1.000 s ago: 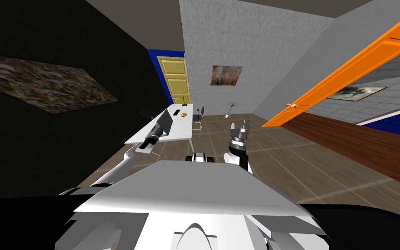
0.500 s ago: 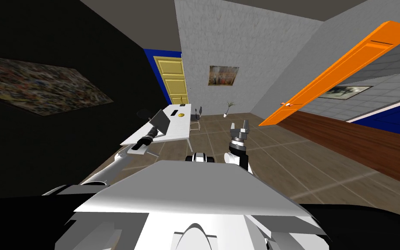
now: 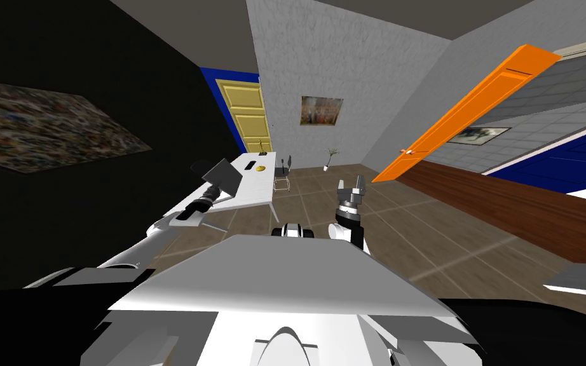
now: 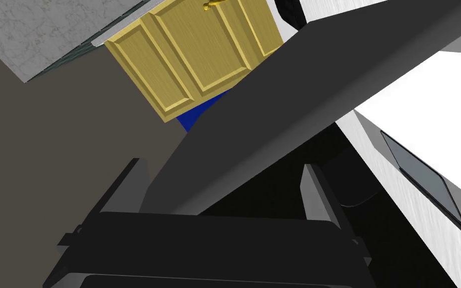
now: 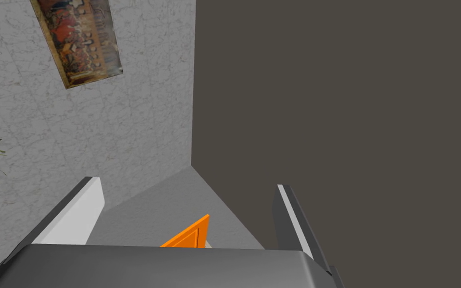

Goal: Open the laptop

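Note:
The laptop [image 3: 223, 175] sits on the near end of a long white table [image 3: 253, 187], its dark lid raised and tilted back. My left arm reaches out to it, and my left gripper [image 3: 212, 190] is at the lid's free edge. In the left wrist view the dark grey lid [image 4: 294, 95] runs slantwise between the fingers of my left gripper [image 4: 222, 192], which stand wide apart and open. The laptop's light grey base [image 4: 414, 215] carries a dark panel beside them. My right gripper [image 3: 351, 189] is held up over the floor, away from the table, open [image 5: 187, 215] with nothing between its fingers.
A small yellow thing [image 3: 260, 168] and a small dark thing [image 3: 249, 165] lie further along the table. A chair [image 3: 282, 173] stands at its right side. A yellow door [image 3: 244, 117] is behind, a potted plant [image 3: 330, 157] by the wall, and an open orange door [image 3: 463, 114] to the right.
The laptop lid has swung further up and back with my left gripper at its edge. My head view has turned, so the table and doors sit further left. The right arm has not moved.

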Tool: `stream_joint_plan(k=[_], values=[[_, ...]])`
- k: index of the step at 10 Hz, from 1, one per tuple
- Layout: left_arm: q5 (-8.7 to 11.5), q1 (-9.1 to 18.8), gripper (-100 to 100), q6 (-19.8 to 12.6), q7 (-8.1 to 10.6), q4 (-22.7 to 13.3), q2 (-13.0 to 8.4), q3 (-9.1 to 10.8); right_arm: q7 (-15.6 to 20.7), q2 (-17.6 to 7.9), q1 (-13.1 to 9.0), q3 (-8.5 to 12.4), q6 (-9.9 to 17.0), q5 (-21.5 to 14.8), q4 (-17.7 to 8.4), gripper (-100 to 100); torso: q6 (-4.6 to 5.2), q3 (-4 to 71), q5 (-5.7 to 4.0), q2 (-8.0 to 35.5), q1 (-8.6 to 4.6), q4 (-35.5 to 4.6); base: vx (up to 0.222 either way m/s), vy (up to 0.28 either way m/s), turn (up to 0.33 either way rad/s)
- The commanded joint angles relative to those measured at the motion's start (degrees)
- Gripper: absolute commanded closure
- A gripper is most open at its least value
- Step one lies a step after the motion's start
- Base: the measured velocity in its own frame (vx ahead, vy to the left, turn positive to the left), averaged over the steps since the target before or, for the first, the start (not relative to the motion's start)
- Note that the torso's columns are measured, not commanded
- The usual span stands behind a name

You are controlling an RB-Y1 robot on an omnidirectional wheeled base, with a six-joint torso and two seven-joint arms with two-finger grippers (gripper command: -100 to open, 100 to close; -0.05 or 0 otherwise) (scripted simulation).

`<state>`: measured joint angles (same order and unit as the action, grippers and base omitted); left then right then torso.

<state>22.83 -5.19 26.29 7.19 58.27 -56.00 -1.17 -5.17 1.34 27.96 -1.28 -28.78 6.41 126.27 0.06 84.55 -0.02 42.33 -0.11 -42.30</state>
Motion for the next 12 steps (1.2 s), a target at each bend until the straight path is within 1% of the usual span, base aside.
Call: stream_joint_plan(k=[1, 2, 4, 5, 6, 7, 8, 9, 10, 11, 12], values=[[2.1, 1.4, -100, 3.3, 0.57, -3.9, -2.5, -0.76, 0.0, 0.0, 0.0, 0.0, 0.0, 0.0, 0.0, 0, -0.06, 0.0, -0.04, 0.0, -0.06, 0.0, -0.006, -0.054, -0.001], [2.1, 1.4, -100, 3.3, 0.57, -5.9, -2.5, -0.76, 0.0, 0.0, 0.0, 0.0, 0.0, 0.0, 0.0, 0, -0.09, 0.0, 0.03, -0.1, 0.18, 0.0, -0.004, -0.010, 0.010], [2.1, 1.4, -100, 3.3, 0.57, -7.3, -2.5, -0.76, 0.0, 0.0, 0.0, 0.0, 0.0, 0.0, 0.0, 0, -0.06, 0.0, 0.11, -0.1, 0.33, 0.0, 0.002, 0.011, 0.001], [5.1, 2.9, -100, 5.7, 1.68, -9.0, -5.2, -1.51, 0.0, 0.0, 0.0, 0.0, 0.0, 0.0, 0.0, 0, -0.06, 0.0, 0.06, -0.1, 0.22, 0.0, -0.025, -0.074, -0.172], [5.9, 2.9, -100, 7.5, 1.68, -11.7, -6.7, -1.51, 0.0, 0.0, 0.0, 0.0, 0.0, 0.0, 0.0, 0, 0.01, 0.0, -0.06, 0.0, -0.14, 0.0, -0.013, -0.102, -0.111], [5.9, 2.9, -100, 7.5, 1.68, -14.5, -6.8, -1.51, 0.0, 0.0, 0.0, 0.0, 0.0, 0.0, 0.0, 0, -0.07, 0.0, -0.09, -0.1, -0.16, 0.0, 0.000, -0.070, -0.001], [5.9, 2.9, -100, 7.5, 1.68, -14.5, -6.8, -1.51, 0.0, 0.0, 0.0, 0.0, 0.0, 0.0, 0.0, 0, -0.13, 0.0, 0.01, 0.0, 0.07, 0.0, 0.001, -0.033, 0.026], [5.5, 3.6, -100, 8.3, 2.18, -15.3, -6.7, -2.14, 0.0, 0.0, 0.0, 0.0, 0.0, 0.0, 0.0, 0, -0.07, 0.0, 0.07, 0.0, 0.28, 0.0, 0.000, -0.010, 0.007], [2.7, 1.4, 100, 5.3, 0.57, -12.4, -3.8, -0.76, 0.0, 0.0, 0.0, 0.0, 0.0, 0.0, 0.0, 0, -0.04, 0.0, 0.10, -0.1, 0.32, 0.0, 0.019, 0.114, 0.140], [2.1, 1.4, 100, 3.3, 0.57, -7.4, -2.5, -0.76, 0.0, 0.0, 0.0, 0.0, 0.0, 0.0, 0.0, 0, -0.32, 0.0, 0.39, -0.1, 0.79, 0.2, 0.022, 0.129, 0.092], [2.1, 1.4, 100, 3.3, 0.57, -7.3, -2.5, -0.76, 0.0, 0.0, 0.0, 0.0, 0.0, 0.0, 0.0, 0, -0.32, 0.1, 0.76, -0.3, 1.20, 0.3, 0.001, 0.057, 0.030]])
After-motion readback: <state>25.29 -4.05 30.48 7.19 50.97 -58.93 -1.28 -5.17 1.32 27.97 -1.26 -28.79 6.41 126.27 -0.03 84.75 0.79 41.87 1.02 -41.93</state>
